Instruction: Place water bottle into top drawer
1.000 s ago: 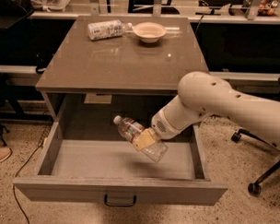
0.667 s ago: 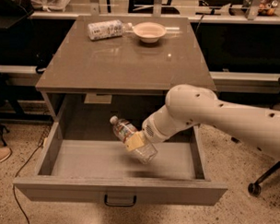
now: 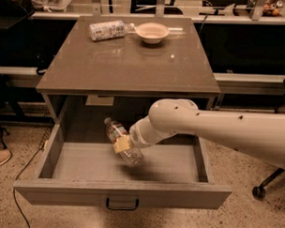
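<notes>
Gripper (image 3: pixel 122 144) is opening around the water bottle (image 3: pixel 114 129), but only one tan pad (image 3: pixel 121 144) shows; the other side is hidden behind the plastic. The clear ribbed bottle tilts with its neck up and away from the pincer, hanging over the floor of the open top drawer (image 3: pixel 123 193), not touching it as far as I can tell. No label text is readable. Just below the pincer sits the drawer's flat grey-brown front with a small dark handle (image 3: pixel 122 204). The smooth white arm (image 3: pixel 212 130) runs off to the right, cut off by the edge. Well above, on the glossy tabletop (image 3: pixel 130 64), lie a white-labelled bottle (image 3: pixel 107 30), print illegible, and a shallow pale bowl (image 3: pixel 152 31).
</notes>
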Tool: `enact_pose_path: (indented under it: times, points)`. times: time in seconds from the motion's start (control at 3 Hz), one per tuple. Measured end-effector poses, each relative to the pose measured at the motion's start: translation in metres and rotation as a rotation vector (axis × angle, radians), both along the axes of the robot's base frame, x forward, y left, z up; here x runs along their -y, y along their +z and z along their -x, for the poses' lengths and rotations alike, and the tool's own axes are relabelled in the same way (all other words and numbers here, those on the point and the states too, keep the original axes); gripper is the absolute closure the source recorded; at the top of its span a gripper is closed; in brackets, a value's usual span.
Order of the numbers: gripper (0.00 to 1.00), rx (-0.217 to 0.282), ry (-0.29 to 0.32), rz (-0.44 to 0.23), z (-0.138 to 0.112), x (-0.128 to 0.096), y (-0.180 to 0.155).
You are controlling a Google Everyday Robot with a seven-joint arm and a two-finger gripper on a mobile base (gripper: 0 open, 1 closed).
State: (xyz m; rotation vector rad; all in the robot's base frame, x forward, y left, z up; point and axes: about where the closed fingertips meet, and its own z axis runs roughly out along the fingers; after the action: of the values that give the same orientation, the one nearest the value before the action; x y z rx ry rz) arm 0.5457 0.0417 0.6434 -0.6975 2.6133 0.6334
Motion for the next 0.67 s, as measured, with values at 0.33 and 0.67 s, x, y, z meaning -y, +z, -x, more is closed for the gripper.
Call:
enact_pose_path:
  times: [0.33, 0.67]
  points:
    - [0.37, -0.004, -0.042, -0.008, -0.0050, -0.0070, -0.0118]
    - [0.15, -0.007, -0.080, 0.003, -0.0072, 0.0021, -0.0193]
